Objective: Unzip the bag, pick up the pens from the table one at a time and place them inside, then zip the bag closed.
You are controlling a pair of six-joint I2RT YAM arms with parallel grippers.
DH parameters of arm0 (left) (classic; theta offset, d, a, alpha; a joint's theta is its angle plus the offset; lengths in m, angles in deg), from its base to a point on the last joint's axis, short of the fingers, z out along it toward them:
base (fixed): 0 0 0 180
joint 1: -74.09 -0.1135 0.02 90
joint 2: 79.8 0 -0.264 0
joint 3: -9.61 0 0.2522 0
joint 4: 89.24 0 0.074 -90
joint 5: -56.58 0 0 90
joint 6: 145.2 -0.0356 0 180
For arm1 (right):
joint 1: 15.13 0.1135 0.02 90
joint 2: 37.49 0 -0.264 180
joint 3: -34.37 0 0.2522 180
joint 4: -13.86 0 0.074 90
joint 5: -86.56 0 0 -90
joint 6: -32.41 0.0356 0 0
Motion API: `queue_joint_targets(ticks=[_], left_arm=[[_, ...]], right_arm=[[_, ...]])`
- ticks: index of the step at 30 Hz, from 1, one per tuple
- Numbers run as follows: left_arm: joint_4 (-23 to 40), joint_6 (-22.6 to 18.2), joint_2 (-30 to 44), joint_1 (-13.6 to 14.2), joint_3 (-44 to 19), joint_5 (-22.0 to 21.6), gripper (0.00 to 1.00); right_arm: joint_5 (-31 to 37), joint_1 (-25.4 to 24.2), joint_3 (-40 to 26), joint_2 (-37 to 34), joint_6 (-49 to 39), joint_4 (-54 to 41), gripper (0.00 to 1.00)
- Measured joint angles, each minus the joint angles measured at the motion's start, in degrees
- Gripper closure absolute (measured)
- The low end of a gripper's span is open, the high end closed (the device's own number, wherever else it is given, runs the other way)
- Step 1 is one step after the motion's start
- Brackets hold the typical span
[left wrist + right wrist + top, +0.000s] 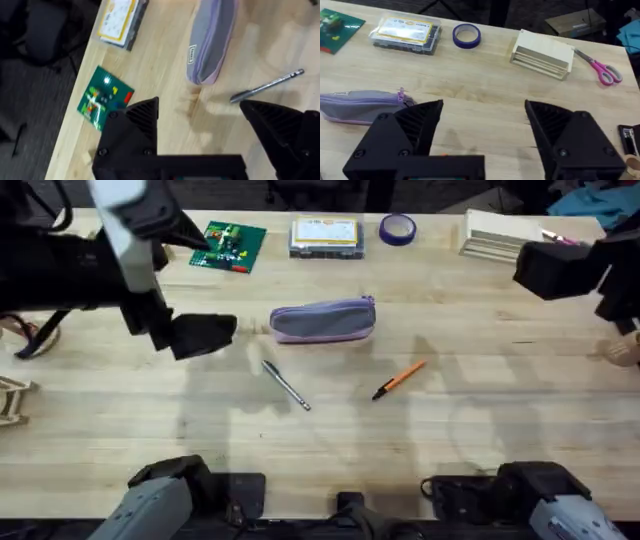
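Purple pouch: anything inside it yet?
Can't see inside: the lavender zippered pencil pouch looks closed. The silver pen and orange pen lie on the wooden table.

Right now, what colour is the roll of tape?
The roll of tape is purple-blue, clearest in the right wrist view.

a dark grey carpeted floor lies beyond the far edge of the light wooden table. toward twelve o'clock in the overhead view the room is dim, with dark chair legs; at one o'clock lies a crumpled blue cloth.
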Motion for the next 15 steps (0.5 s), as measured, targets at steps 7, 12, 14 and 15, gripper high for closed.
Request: queue_joint_targets(ticks=[7, 12, 14, 15], left_arm=[[1.84, -7.49, 5.34, -1.74, -0.04, 6.13, 0.008], [0.13, -9.17, 15.43, -1.74, -0.04, 7.64, 0.007], [-0.69, -9.33, 17.72, -1.74, -0.04, 7.68, 0.007], [-1.26, -9.35, 18.82, -1.74, -0.04, 7.72, 0.007]], right_arm=[[0.0, 0.0, 0.0, 0.02, 0.0, 0.0, 0.003], [0.0, 0.0, 0.0, 0.02, -0.13, 0.52, 0.004], [0.0, 0.0, 0.0, 0.02, -0.15, 0.83, 0.004], [0.0, 0.0, 0.0, 0.02, -0.17, 0.97, 0.004]])
